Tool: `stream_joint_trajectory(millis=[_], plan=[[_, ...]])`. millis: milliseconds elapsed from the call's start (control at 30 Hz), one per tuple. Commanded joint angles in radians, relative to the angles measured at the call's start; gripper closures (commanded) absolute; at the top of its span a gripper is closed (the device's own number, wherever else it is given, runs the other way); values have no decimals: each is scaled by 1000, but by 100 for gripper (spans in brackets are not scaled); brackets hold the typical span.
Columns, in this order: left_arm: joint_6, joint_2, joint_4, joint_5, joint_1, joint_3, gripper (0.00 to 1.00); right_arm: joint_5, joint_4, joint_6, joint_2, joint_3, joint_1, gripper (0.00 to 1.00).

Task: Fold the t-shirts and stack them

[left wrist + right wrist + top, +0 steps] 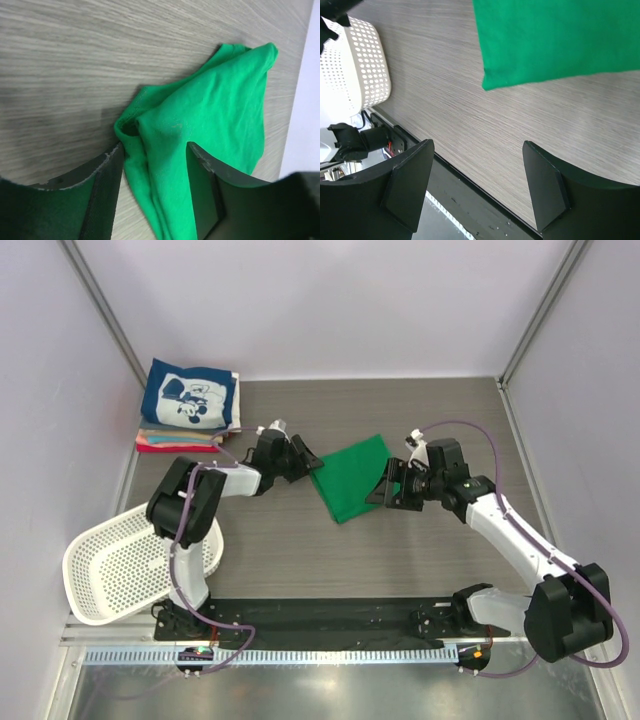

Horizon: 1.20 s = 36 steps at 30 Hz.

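Note:
A bright green t-shirt (350, 478) lies folded into a slanted rectangle in the middle of the table. My left gripper (308, 462) is at its left corner. In the left wrist view a bunched ridge of the green t-shirt (210, 110) runs between the fingers of the left gripper (156, 146), which still stand apart. My right gripper (385, 492) hovers at the shirt's right edge, open. In the right wrist view the right gripper (477, 145) has only bare table between its fingers, and the green t-shirt (555, 40) lies beyond them. A stack of folded t-shirts (190, 405), navy printed one on top, sits at the back left.
A white perforated basket (125, 560) lies tilted at the near left, beside the left arm's base; the basket (355, 70) also shows in the right wrist view. Grey walls close in the table on the left, back and right. A black strip (330, 615) runs along the near edge.

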<state>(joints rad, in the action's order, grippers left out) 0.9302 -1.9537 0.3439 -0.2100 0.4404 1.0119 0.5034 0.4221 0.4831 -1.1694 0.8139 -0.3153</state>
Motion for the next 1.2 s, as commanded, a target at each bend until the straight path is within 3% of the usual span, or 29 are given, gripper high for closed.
stream_joint_trajectory(millis=[0, 100, 133, 233, 467, 733, 967, 1167], plan=[[28, -54, -8, 23, 14, 17, 47, -6, -23, -9, 33, -28, -7, 22], [33, -80, 21, 1, 24, 37, 64, -3, -23, -14, 40, -41, -7, 22], [35, -86, 33, -11, 23, 40, 77, -6, -23, -15, 42, -42, -7, 23], [4, -61, 26, -28, 21, 66, 100, -8, -16, -26, 66, -50, -7, 23], [-203, 94, -253, -42, -20, 223, 100, 6, -104, 31, 191, -165, -7, 23], [-427, 168, -589, -106, -129, 444, 100, 26, -403, 195, 315, -439, -18, 22], [-582, 252, -776, -82, -207, 566, 100, -34, -672, 235, 237, -605, -47, 23], [-680, 341, -904, -6, -227, 694, 100, -46, -715, 230, 137, -599, -48, 24]])
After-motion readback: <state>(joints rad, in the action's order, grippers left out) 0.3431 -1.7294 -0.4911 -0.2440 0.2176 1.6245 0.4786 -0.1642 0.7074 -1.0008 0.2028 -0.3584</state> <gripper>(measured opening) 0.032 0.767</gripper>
